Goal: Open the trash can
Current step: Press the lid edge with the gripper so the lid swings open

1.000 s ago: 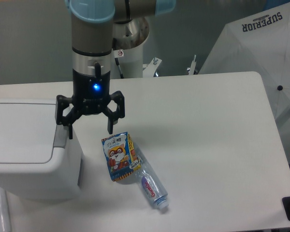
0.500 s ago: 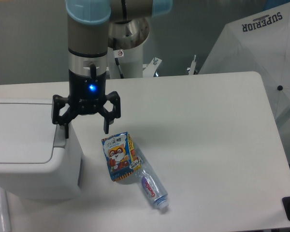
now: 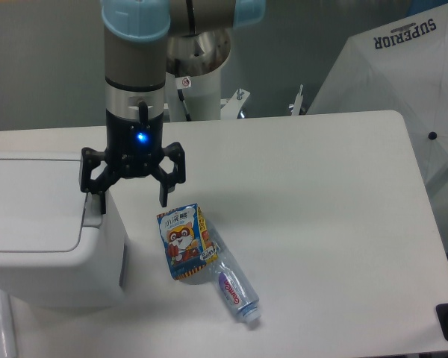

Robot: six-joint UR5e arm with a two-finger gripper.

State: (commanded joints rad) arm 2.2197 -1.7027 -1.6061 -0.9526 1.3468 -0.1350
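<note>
We see the white surface (image 3: 313,216) filling most of frame. Trash can (image 3: 37,224) at left edge, lid down. End effector (image 3: 131,195) fingers spread apart, left finger over the can's grey push tab (image 3: 94,212). Snack pouch (image 3: 182,240) and plastic bottle (image 3: 235,289) lower centre.

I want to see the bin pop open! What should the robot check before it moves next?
1. Lid of the trash can shut, so there is work left: ok.
2. Gripper open, holding nothing: ok.
3. One finger over the grey push tab: ok, though touching or not, cannot tell.
4. Other finger clear of the snack packet: ok, it hangs above it.
5. Plastic bottle away from the can: ok.
</note>
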